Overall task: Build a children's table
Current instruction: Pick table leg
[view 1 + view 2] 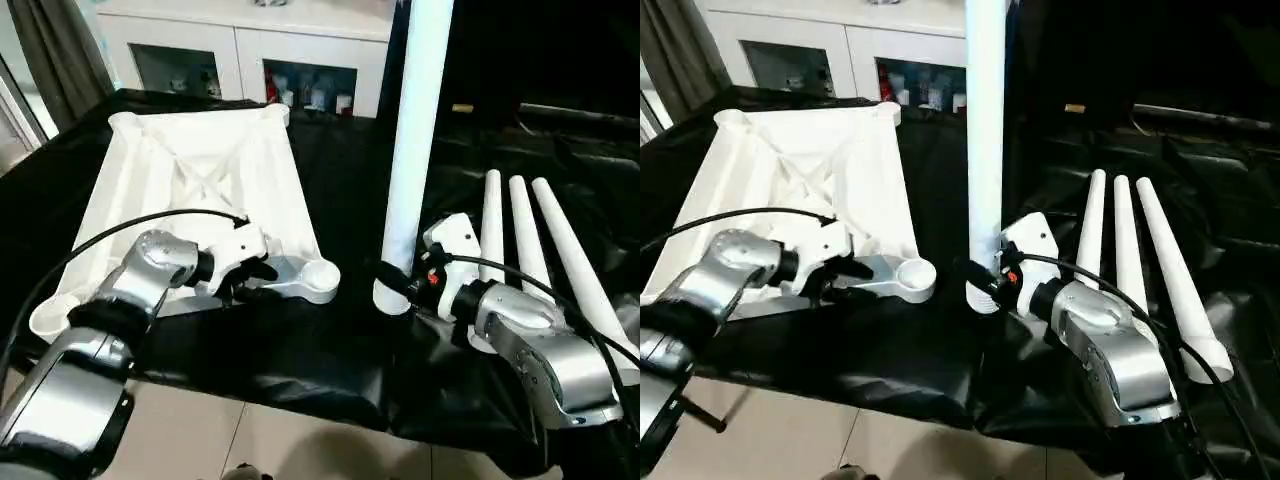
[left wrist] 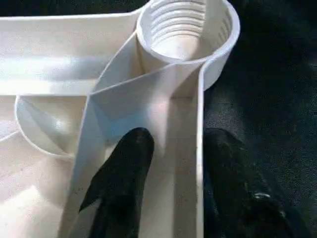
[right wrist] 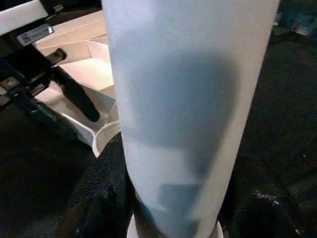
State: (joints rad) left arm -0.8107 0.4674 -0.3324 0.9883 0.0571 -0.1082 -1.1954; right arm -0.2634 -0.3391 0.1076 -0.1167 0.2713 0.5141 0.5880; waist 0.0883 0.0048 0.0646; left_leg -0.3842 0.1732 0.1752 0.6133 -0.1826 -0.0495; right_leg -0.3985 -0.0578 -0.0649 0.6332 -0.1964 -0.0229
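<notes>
The white table top (image 1: 200,160) lies upside down on the black cloth, ribbed underside up. Its near right corner socket (image 1: 322,280) shows threads inside (image 2: 183,29). My left gripper (image 1: 250,275) is at that corner, open. One finger (image 2: 124,173) is inside the rim wall and the other (image 2: 223,163) is outside against it. My right gripper (image 1: 405,280) is shut on a long white table leg (image 1: 415,150) and holds it upright. The leg's lower end (image 1: 392,298) is just right of the socket. Three more legs (image 1: 530,250) lie side by side at the right.
A white cabinet with glass doors (image 1: 250,50) stands behind the work table. The black cloth (image 1: 300,350) hangs over the front edge, with pale floor below. Black cables run along both forearms.
</notes>
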